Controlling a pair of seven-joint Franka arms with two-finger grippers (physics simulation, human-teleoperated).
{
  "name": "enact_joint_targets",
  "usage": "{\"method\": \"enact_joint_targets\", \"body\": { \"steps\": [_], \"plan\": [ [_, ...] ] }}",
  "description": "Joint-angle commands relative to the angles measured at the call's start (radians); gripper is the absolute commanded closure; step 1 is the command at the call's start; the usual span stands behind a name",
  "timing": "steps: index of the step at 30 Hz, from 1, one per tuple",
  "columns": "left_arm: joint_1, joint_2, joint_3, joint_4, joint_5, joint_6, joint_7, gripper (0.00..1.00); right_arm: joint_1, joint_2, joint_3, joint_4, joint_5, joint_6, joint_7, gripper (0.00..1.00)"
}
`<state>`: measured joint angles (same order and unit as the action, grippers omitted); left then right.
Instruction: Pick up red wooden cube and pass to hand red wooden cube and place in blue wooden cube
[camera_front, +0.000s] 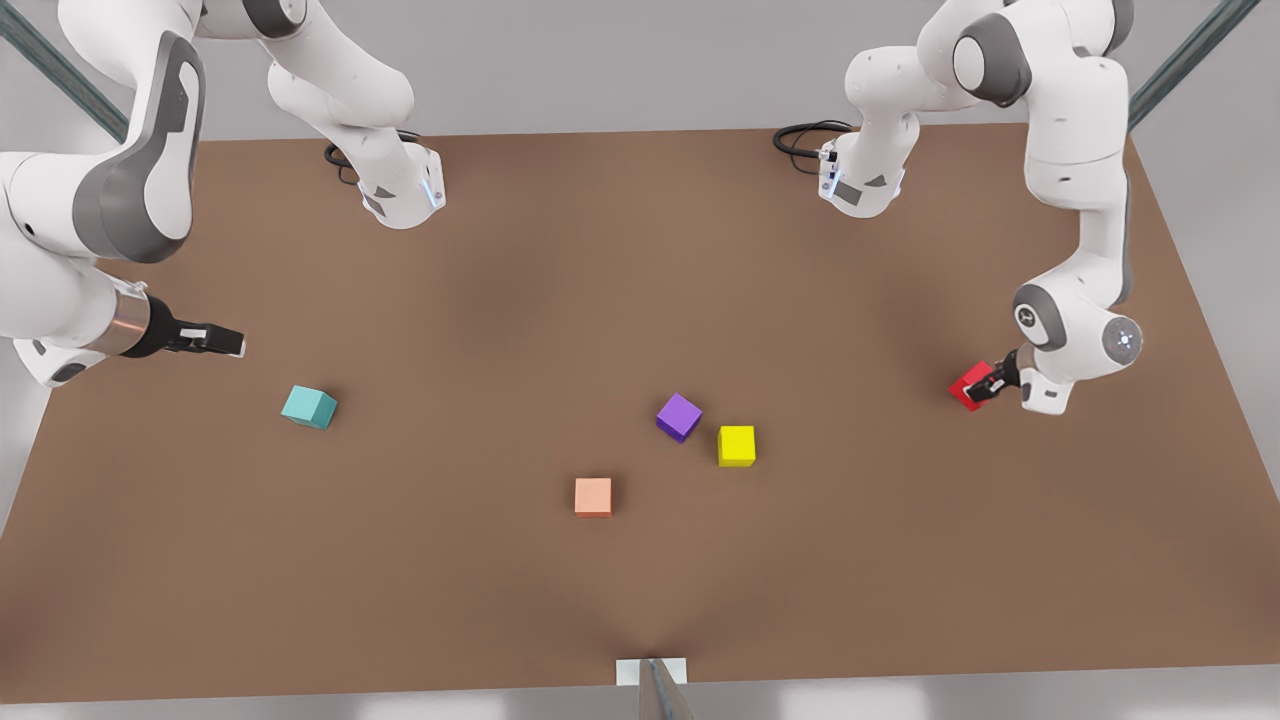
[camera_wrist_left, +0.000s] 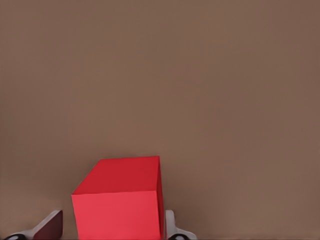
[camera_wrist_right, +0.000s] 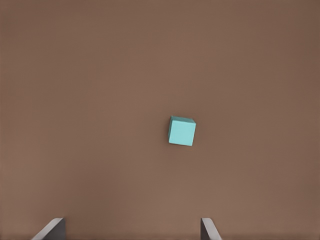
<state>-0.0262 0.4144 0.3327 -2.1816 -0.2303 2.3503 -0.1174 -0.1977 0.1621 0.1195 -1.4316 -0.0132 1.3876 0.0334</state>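
Left claw (camera_front: 985, 386) open around red wooden cube (camera_front: 968, 385), right claw (camera_front: 222, 340) spread above blue wooden cube (camera_front: 308, 407)

Soft, even light falls from above on the brown table (camera_front: 640, 580) — no glare and no bright hotspots on it. Shadows are faint: a broad dim patch lies on the far middle of the table between the two arm bases, and each cube casts only a thin, smudged shade at its foot. The white arm shells show gentle highlights. Edges look slightly smeared — most of all in both wrist views, where the tabletop reads as flat, textureless brown.
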Motion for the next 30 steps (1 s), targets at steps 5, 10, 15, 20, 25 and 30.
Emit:
{"method": "enact_joint_targets", "body": {
  "steps": [5,10,15,20,25,30],
  "plan": [
    [0.000,0.035,-0.001,-0.003,0.002,0.040,-0.033,0.00,0.003,-0.001,0.000,0.000,0.002,-0.004,-0.003,0.00],
    [-0.001,0.056,-0.001,0.000,0.000,0.055,-0.034,0.00,0.003,0.005,0.000,-0.003,0.004,-0.004,-0.001,0.00],
    [-0.003,0.066,-0.004,0.009,-0.014,0.076,-0.033,0.33,0.001,0.005,0.000,-0.007,0.007,-0.006,-0.003,0.00],
    [-0.008,0.066,-0.009,0.014,-0.015,0.076,-0.036,0.40,0.003,0.005,0.000,-0.007,0.007,-0.006,-0.003,0.00],
    [-0.003,0.055,-0.126,0.229,-0.029,-0.233,-0.145,0.40,0.001,0.005,0.000,-0.007,0.007,-0.006,-0.003,0.00],
    [-0.004,0.149,-0.606,0.672,-0.299,-0.618,-0.318,0.39,-0.006,0.079,-0.006,-0.016,0.171,-0.045,-0.451,0.00]
  ]
}}
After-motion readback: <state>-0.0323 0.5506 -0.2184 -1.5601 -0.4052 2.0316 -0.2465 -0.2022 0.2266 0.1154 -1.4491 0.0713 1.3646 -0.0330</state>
